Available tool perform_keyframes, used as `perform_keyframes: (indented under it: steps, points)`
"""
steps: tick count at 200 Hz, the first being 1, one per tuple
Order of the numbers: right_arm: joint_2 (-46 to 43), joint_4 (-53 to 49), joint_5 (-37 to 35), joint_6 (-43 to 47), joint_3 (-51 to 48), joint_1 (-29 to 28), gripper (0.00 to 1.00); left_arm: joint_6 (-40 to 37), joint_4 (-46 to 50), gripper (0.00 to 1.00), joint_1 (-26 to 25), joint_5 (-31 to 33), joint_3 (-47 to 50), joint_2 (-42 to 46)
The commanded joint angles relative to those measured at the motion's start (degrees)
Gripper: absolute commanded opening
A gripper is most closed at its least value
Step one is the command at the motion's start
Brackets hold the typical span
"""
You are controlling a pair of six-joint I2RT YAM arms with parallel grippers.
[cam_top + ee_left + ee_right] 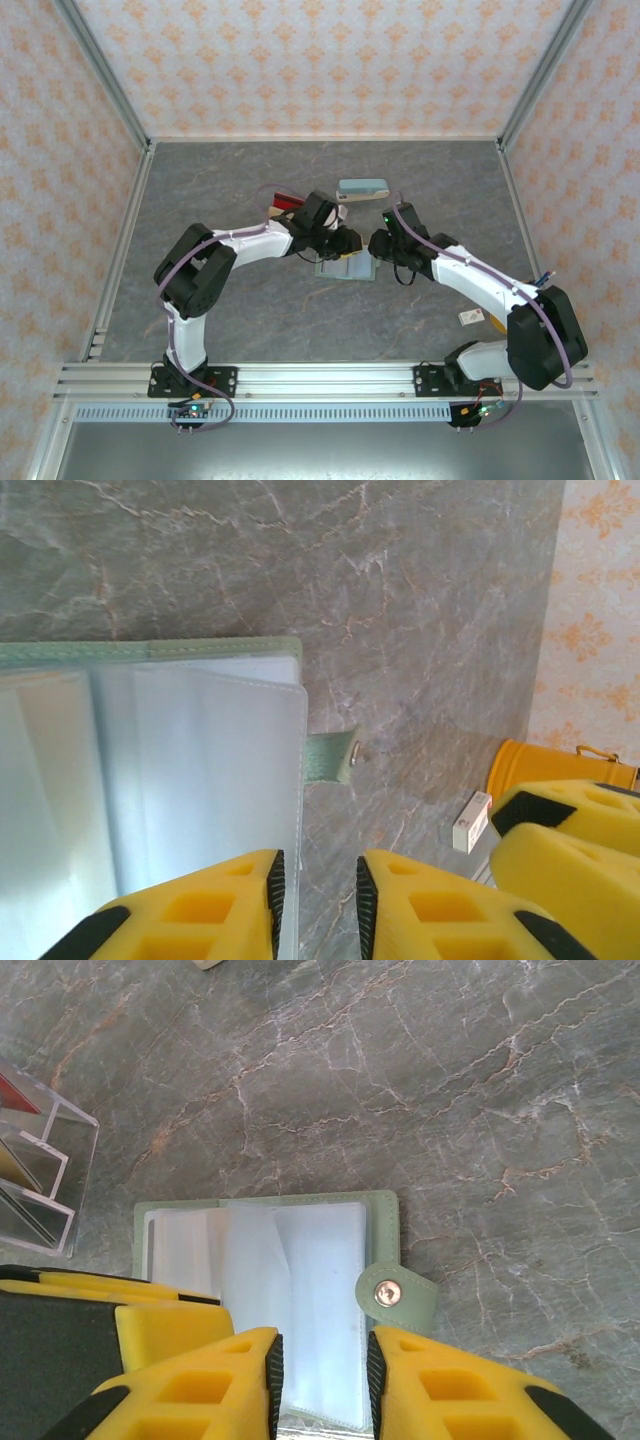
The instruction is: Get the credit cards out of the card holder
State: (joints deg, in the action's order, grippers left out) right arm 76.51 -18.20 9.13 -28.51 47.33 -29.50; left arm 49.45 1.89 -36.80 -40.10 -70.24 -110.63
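Showing clear rack (pixel 45 1175) near open card holder (pixel 330 1270), right wrist.

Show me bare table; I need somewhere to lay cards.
Bare: the far right corner between teal case and wall; the left side beyond the left arm; the near strip between card holder and rail. Crowded: the centre, where both arms meet at the holder beside the clear stand.

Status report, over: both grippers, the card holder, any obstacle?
Left gripper and right gripper slightly open, low over card holder. Holder lies open, flat; visible sleeves look empty. Clear stand beside it, not blocking.
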Motion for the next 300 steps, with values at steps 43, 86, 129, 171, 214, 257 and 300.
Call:
perform_keyframes:
  steps: [43,86,129,171,214,257,300]
  points:
    - [-2.3,-1.6,-4.1,-1.5,-0.8,0.3,0.30,-0.3,-1.3,0.32,-2.0,-1.3,-2.9,-5.2]
    - [-1.9,-1.6,-4.1,-1.7,-0.6,0.3,0.30,-0.2,-0.5,0.38,-2.7,-1.1,-4.4,-7.6]
    - [-0.7,-1.7,-3.0,-1.6,0.1,0.3,0.30,-1.7,2.6,0.29,-1.8,2.0,-3.0,-2.0]
    - [2.3,-1.1,2.9,0.7,2.5,-0.1,0.25,-3.6,7.5,0.19,2.0,6.8,1.9,6.2]
    - [9.5,-3.4,4.9,3.2,8.4,-3.6,0.27,-3.9,11.2,0.18,6.4,12.3,7.6,11.9]
    - [21.6,-7.7,4.9,3.1,16.5,-6.6,0.42,-3.4,15.9,0.32,8.0,19.1,10.2,15.7]
    - [29.4,-10.6,4.8,4.1,22.1,-8.1,0.49,-2.7,16.9,0.45,8.7,20.9,11.7,17.3]
